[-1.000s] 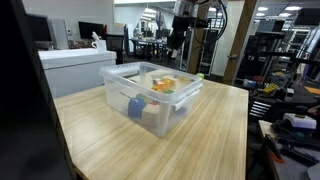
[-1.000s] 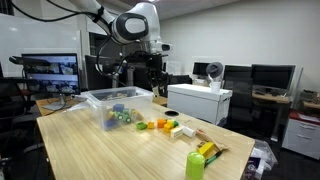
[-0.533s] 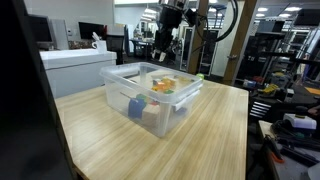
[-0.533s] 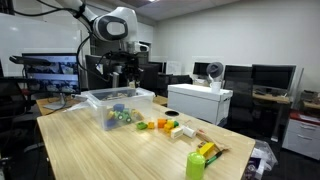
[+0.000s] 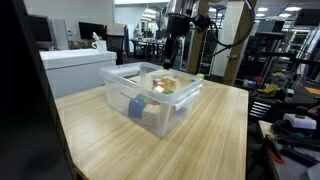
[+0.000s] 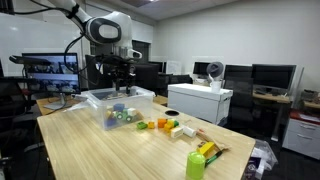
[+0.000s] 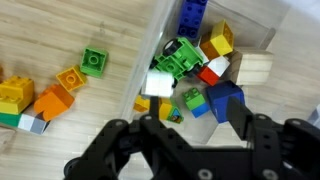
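Note:
My gripper (image 7: 197,112) hangs open and empty above a clear plastic bin (image 7: 160,45). Below the jaws lie several toy blocks in the bin: a blue block (image 7: 225,100), a small green and blue block (image 7: 194,100), a green block (image 7: 180,58), a white block (image 7: 157,84) and a wooden block (image 7: 255,70). In both exterior views the gripper (image 5: 172,50) (image 6: 120,78) is over the bin (image 5: 140,108) (image 6: 100,96), a little above its rim.
Loose blocks lie on the wooden table beside the bin: green (image 7: 93,62), orange (image 7: 68,78), yellow (image 7: 12,92), and several more (image 6: 165,126). A green cylinder (image 6: 195,164) stands near the table's edge. A white cabinet (image 5: 70,62) stands beyond the table.
The arm has swung from beyond the bin to a place over it and has come down a little. The gripper has opened wider and is empty.

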Robot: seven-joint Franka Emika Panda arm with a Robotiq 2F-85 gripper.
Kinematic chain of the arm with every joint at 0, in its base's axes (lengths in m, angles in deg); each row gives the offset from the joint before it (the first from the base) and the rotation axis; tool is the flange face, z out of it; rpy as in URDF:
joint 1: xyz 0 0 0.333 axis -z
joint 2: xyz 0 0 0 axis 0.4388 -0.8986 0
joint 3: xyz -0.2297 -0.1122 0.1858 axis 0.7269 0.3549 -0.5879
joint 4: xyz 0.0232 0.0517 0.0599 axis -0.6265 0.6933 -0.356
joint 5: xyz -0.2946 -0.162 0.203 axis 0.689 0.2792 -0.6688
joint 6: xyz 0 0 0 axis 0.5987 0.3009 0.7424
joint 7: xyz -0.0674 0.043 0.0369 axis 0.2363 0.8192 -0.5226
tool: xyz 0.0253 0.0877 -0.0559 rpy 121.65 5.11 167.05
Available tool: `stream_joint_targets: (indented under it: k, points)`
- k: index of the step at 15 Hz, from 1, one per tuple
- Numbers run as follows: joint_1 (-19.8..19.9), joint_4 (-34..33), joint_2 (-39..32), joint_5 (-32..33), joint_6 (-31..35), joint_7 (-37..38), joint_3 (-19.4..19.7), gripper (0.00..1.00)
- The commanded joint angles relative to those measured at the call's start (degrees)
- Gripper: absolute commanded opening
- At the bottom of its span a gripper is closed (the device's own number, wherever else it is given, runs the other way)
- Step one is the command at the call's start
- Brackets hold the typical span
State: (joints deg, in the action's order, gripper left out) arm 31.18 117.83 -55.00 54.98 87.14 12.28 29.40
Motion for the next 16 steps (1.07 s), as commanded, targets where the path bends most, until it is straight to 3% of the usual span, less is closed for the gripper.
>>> stream_joint_targets:
  k: [1, 5, 11, 16]
  points:
    - [0.75, -1.35, -0.32, -4.56, 0.04, -2.76, 1.35, 1.0]
    - [2.45, -6.12, -1.72, -8.95, 0.84, -2.22, 3.78, 1.0]
    - [6.18, -7.32, -6.68, -0.4, 3.81, 1.75, 7.66, 1.0]
    - [6.72, -5.83, -10.2, 2.91, 4.73, 2.8, 7.07, 1.0]
